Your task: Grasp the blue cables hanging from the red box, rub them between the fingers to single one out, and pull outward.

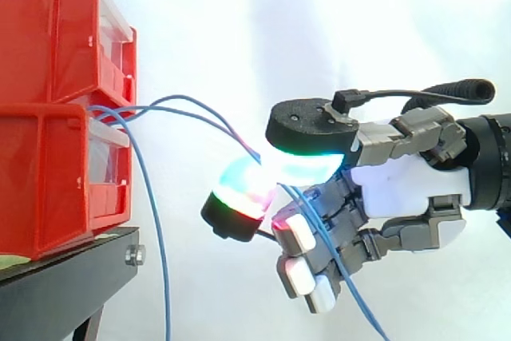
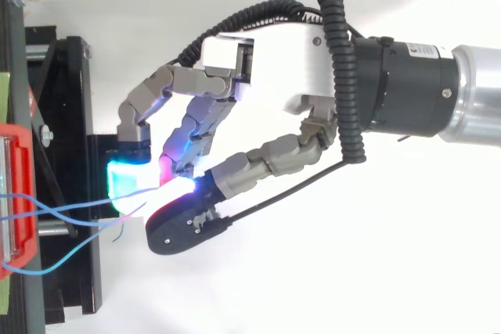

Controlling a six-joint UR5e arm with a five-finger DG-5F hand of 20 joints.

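Note:
Two red bins are stacked at the left, the lower one (image 1: 48,173) on a black stand (image 1: 64,285). Thin blue cables (image 1: 200,105) leave the gap between the bins and arc rightward to my hand (image 1: 407,177). Two of them are pinched between glowing fingertips (image 1: 239,189) and the thumb pad above. One cable tail (image 1: 359,305) runs on past the curled fingers and down. A third cable (image 1: 156,229) hangs free below the bins. From above, the cables (image 2: 70,207) stretch from the red bin (image 2: 19,193) into my hand (image 2: 274,60).
The black stand (image 2: 70,99) juts out under the bins, just left of the fingertips. A white curtain backs the scene. Open space lies to the right of the bins and beneath the hand.

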